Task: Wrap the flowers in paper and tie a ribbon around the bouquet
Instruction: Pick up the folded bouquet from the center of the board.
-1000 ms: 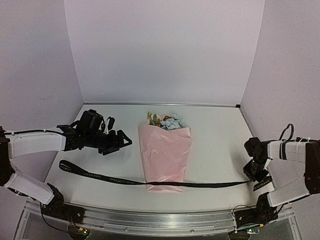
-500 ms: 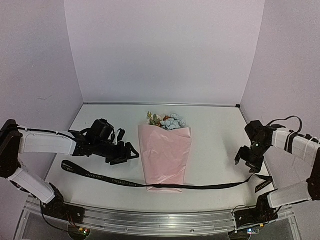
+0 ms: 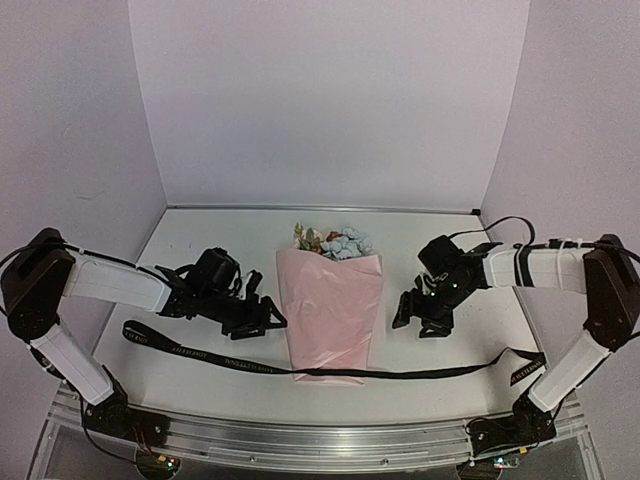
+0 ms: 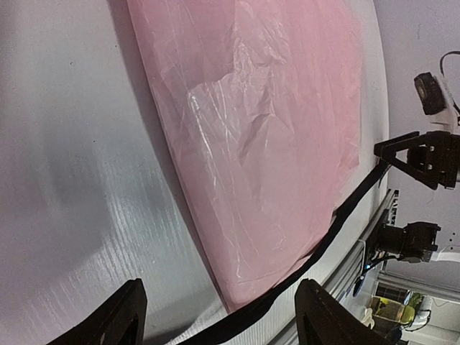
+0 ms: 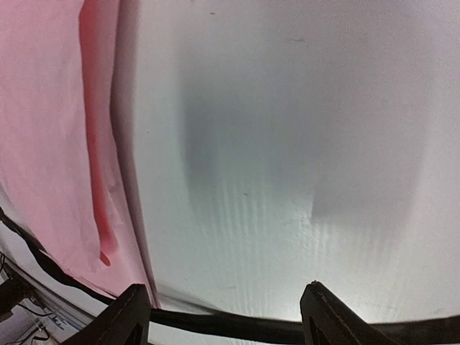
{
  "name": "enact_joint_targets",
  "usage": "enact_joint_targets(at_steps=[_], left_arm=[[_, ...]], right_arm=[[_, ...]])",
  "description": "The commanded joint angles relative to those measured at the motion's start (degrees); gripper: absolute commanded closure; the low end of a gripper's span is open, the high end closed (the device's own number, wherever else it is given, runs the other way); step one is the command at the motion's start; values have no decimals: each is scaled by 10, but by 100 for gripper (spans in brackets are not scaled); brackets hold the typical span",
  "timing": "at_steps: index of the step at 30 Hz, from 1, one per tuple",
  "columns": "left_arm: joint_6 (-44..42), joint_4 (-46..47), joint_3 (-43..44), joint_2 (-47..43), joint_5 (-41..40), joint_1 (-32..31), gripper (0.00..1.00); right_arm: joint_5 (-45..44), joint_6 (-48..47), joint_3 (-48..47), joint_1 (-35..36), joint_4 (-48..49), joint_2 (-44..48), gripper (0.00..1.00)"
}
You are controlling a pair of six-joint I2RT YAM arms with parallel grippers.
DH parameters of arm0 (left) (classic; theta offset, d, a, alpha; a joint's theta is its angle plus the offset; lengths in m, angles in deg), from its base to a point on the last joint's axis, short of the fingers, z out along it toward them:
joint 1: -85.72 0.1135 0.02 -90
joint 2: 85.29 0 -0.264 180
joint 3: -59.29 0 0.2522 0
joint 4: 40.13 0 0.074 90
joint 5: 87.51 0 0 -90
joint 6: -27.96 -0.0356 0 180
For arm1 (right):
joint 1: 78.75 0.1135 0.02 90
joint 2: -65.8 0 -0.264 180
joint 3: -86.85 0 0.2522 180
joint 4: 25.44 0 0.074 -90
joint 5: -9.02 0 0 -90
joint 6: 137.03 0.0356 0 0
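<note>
The bouquet lies flat in the middle of the table, a cone of pink paper (image 3: 330,315) with the flowers' blue, white and peach heads (image 3: 335,242) at its far end. The black ribbon (image 3: 200,352) runs left to right across the cone's narrow near end. Its right end (image 3: 525,365) lies loose on the table. My left gripper (image 3: 268,315) is open just left of the cone, with paper (image 4: 259,129) and ribbon (image 4: 345,208) ahead of it (image 4: 224,316). My right gripper (image 3: 412,315) is open just right of the cone, over bare table (image 5: 226,316), the ribbon (image 5: 237,327) below it and the paper (image 5: 43,144) at the left.
White table (image 3: 220,240) enclosed by lilac walls at the back and both sides. A metal rail (image 3: 320,440) runs along the near edge. The right arm (image 4: 431,154) shows in the left wrist view beyond the cone.
My right gripper has opened, let go of the ribbon's right end and swung left to the cone. My left gripper has moved right, closer to the cone.
</note>
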Motion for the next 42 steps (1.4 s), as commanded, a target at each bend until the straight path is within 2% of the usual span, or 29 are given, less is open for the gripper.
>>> enact_joint_targets(at_steps=[1,9,12,21,26,30,37,42], left_arm=[[13,45,15,29,17,-2,29],[29,62,43,86,8,-2,33],[36,68,54,105,9,-2,34],[50,57,86,142,3,-3,50],[50,54,106,159,17,-4,61],[45,36,126,166,21,-4,71],[25,-22,175,170,27,-3,87],[8,-56,216,185,25,0,90]], right_arm=[[32,14,-39,27,93,-51,28],[26,33,-54,54,140,-99,29],[33,48,-61,56,153,-120,32],[57,99,-69,59,206,-170,60],[64,113,-83,59,207,-179,87],[66,127,-101,59,191,-183,100],[52,118,-150,58,113,-177,100],[51,99,-201,56,63,-191,100]])
